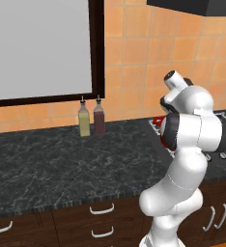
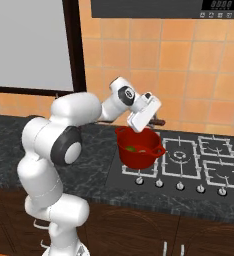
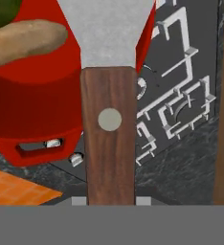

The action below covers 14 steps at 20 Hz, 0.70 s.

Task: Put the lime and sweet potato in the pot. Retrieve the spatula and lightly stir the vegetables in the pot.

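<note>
On the dark counter (image 1: 47, 164), two bottles (image 1: 91, 118) stand at the wall, at about nine o'clock from the arm. The red pot (image 2: 138, 149) sits on the front left burner of the stove (image 2: 189, 160). Inside it, in the hand view, the lime (image 3: 1, 10) lies at eleven o'clock and the sweet potato (image 3: 25, 40) just below it, touching. The gripper (image 2: 139, 124) hangs over the pot's far rim, tilted down, holding the spatula (image 3: 109, 95): its brown handle (image 3: 109, 158) rises from between the fingertips and the silvery blade (image 3: 106, 28) points to twelve o'clock over the pot's right edge.
</note>
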{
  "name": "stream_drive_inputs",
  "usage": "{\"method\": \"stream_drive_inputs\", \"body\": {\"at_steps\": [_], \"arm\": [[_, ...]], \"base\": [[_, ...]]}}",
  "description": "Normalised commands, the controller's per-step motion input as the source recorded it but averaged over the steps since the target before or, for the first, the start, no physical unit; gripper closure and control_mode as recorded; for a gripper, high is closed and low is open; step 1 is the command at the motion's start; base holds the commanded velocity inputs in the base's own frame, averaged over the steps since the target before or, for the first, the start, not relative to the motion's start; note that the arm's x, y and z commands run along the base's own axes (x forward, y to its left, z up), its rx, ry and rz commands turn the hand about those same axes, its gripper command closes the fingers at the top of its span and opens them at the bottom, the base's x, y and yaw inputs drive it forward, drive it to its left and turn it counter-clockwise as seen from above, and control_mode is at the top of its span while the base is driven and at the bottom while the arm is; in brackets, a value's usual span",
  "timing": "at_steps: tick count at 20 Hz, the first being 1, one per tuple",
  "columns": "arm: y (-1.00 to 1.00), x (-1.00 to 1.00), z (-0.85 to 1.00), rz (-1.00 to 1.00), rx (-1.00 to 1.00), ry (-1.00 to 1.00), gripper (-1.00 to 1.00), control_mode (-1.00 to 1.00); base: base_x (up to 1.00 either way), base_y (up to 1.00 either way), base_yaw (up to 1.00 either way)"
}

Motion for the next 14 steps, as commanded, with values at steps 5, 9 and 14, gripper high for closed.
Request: {"method": "stream_drive_inputs", "body": {"at_steps": [5, 9, 14], "arm": [[-0.01, 0.02, -0.01, 0.14, -0.05, 0.0, 1.0, -1.0], [-0.03, 0.0, 0.0, 0.2, 0.0, 0.0, 1.0, -1.0], [0.0, 0.04, 0.0, 0.28, 0.0, 0.04, 1.0, -1.0]], "base": [[0.0, 0.0, 0.0], [0.0, 0.0, 0.0], [0.0, 0.0, 0.0]]}}
